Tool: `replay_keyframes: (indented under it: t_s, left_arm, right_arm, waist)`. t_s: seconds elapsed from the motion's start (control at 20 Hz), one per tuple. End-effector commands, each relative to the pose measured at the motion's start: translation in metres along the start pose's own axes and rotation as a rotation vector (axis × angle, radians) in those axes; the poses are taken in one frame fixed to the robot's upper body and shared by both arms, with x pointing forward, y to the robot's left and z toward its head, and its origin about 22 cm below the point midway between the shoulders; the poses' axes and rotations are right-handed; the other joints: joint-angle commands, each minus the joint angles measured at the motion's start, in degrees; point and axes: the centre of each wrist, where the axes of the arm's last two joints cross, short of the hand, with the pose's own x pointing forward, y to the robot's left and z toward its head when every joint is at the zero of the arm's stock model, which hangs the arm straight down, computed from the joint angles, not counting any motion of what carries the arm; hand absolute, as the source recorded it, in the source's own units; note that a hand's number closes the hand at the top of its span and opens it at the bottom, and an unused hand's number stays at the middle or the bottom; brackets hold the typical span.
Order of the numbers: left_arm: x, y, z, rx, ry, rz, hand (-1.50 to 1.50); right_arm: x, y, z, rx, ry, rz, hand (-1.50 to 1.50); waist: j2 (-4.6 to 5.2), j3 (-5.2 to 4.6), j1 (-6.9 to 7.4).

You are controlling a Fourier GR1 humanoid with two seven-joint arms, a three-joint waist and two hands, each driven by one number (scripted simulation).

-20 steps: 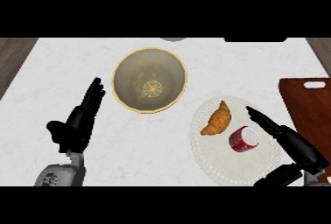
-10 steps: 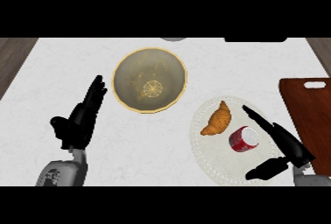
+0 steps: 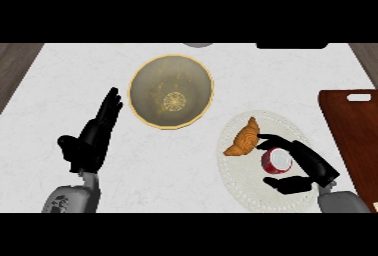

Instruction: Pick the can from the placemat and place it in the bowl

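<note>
Right robot hand point(image 3: 304, 167) curls half-closed around red can point(image 3: 277, 161), not clamped; croissant point(image 3: 244, 138) touching, may get nudged.

Bowl point(image 3: 171, 92) sits upper centre on the counter point(image 3: 295, 75); placemat point(image 3: 247, 187) lower right carries croissant point(image 3: 244, 138) and can point(image 3: 277, 161); cutting board point(image 3: 353, 130) far right.

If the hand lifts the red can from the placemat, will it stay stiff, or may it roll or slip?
The can looks rigid, so it probably keeps its shape. Its round body might roll if it tips on the placemat. The smooth side could slip between the fingers of the right hand around it. The croissant lies close and may be nudged.
</note>
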Motion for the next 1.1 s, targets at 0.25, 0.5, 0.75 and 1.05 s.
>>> replay_keyframes:
  t_s: [0.25,0.5,0.75,1.05]
  left_arm:
    - [0.002,-0.001,0.004,0.007,-0.015,0.004,0.00]
    - [0.006,-0.007,-0.002,-0.020,-0.014,0.001,0.00]
    - [0.000,0.001,-0.008,-0.014,0.003,0.007,0.00]
    - [0.004,-0.003,0.005,-0.010,0.009,0.006,0.00]
  right_arm:
    - [0.014,0.023,-0.014,0.076,-0.102,0.049,1.50]
    - [0.089,0.099,-0.046,0.376,-0.355,0.066,1.50]
    - [0.151,0.150,-0.056,0.574,-0.550,0.052,1.50]
    - [0.197,0.135,-0.029,0.422,-0.788,-0.118,1.50]
  waist:
    - [0.09,0.13,-0.08]
    - [-0.07,0.07,1.06]
    - [0.18,0.11,0.72]
    - [-0.03,0.14,0.14]
